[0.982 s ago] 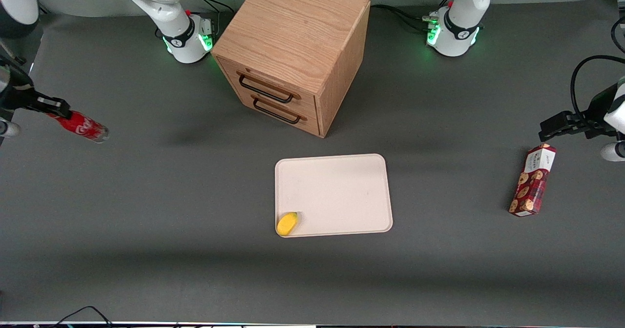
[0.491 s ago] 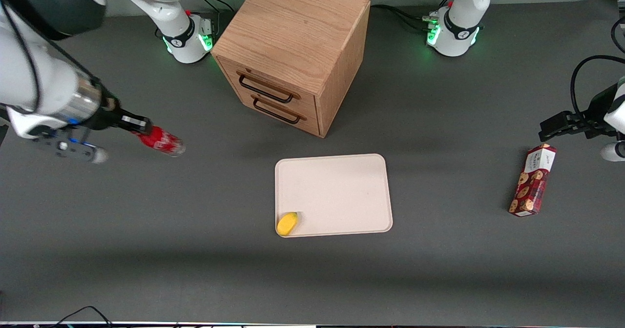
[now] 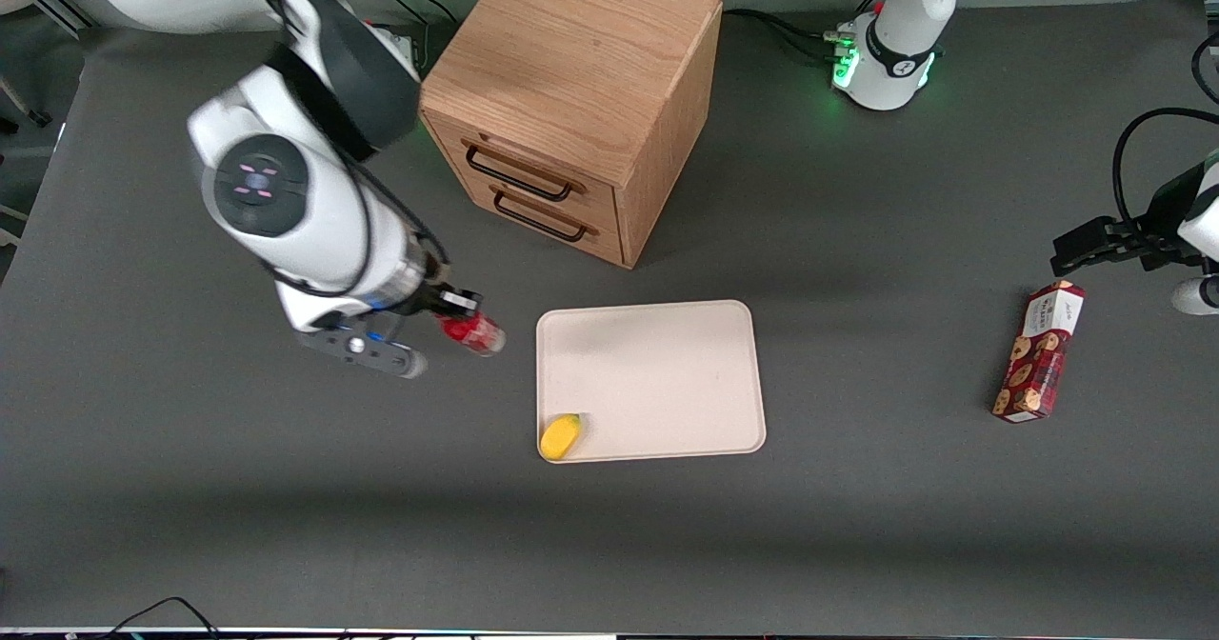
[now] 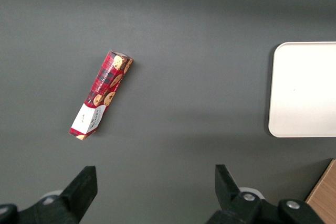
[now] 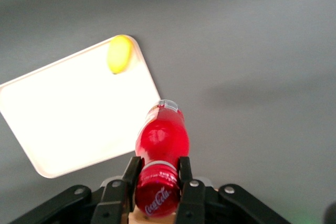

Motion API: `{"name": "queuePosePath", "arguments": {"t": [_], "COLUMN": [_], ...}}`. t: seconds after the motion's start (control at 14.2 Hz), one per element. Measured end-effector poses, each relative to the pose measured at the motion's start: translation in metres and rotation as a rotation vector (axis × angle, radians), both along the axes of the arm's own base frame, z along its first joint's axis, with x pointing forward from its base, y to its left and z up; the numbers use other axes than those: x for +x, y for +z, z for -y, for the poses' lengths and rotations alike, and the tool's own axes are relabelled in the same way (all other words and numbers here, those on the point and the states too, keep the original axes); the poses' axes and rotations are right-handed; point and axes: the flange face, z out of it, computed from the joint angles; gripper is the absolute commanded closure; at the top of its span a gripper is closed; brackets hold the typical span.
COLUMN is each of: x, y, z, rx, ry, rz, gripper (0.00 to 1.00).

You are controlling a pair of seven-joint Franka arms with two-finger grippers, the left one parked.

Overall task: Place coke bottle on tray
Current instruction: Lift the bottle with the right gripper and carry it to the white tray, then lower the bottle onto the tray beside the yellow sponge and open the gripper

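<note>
My right gripper (image 3: 455, 310) is shut on the neck of the red coke bottle (image 3: 473, 332), holding it tilted above the table just beside the tray's edge nearest the working arm. In the right wrist view the gripper (image 5: 157, 174) clamps the bottle (image 5: 161, 140) below its red cap, and the bottle's clear bottom points at the tray (image 5: 68, 119). The pale cream tray (image 3: 667, 373) lies flat in front of the wooden drawer cabinet, nearer the front camera. It also shows in the left wrist view (image 4: 307, 87).
A small yellow fruit (image 3: 560, 435) sits on the tray's near corner and shows in the right wrist view (image 5: 119, 53). A wooden two-drawer cabinet (image 3: 571, 97) stands farther from the camera. A red cookie box (image 3: 1038, 350) lies toward the parked arm's end and shows in the left wrist view (image 4: 101, 94).
My right arm has swung in from the working arm's end of the table toward the tray, carrying the bottle, which now hangs beside the tray's edge.
</note>
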Motion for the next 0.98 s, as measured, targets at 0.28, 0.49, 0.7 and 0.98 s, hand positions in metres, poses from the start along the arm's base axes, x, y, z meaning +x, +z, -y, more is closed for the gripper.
{"name": "queuePosePath", "arguments": {"t": [0.28,0.49,0.7,0.98], "x": [-0.003,0.001,0.010,0.011], "y": [-0.058,-0.097,-0.133,-0.148], "z": [-0.045,-0.055,-0.061,-0.066], "rx": [-0.049,-0.058,-0.058,-0.053], "ry": [-0.015,-0.017,-0.038,-0.045], "rz": [-0.002,-0.019,-0.002,-0.004], "gripper": [1.00,1.00,1.00,1.00]}}
